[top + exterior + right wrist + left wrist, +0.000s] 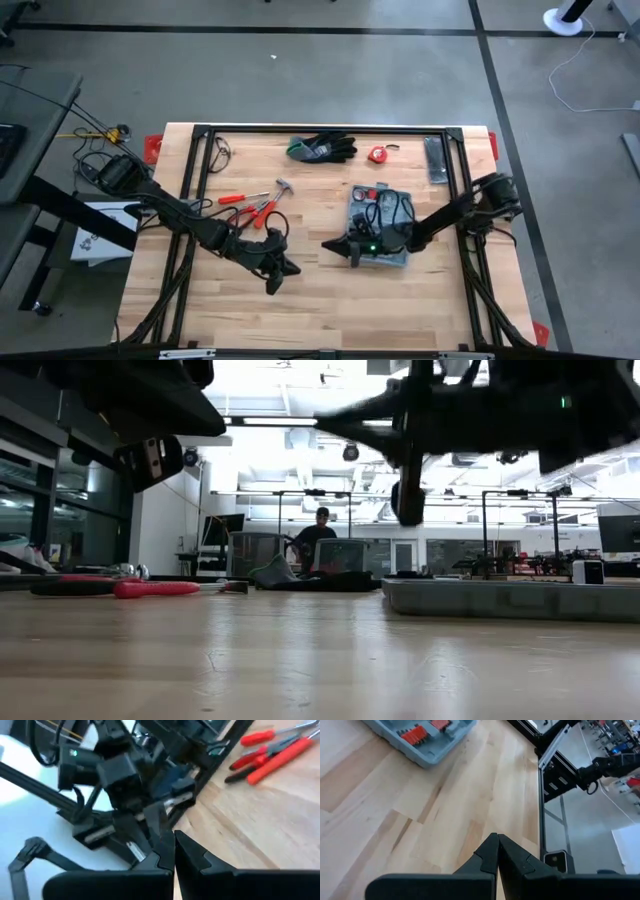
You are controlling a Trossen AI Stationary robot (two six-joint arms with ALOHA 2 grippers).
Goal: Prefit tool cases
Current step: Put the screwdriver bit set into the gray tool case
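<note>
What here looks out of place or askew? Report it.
Nothing looks spilled or damaged. The tool case lies open on the table, slightly skewed to its edges, under the right arm. Red-handled tools lie loose in a heap left of it. Both grippers, left and right, are shut and empty.

We see a wooden table (300, 300) w/ black frame rails (330, 129) on a grey floor (300, 70) marked by dark lines. Beyond, a bright workshop: ceiling strip lights (285, 421), glass partitions at left, benches, a monitor (222, 530), one person (318, 535) seated far back.
</note>
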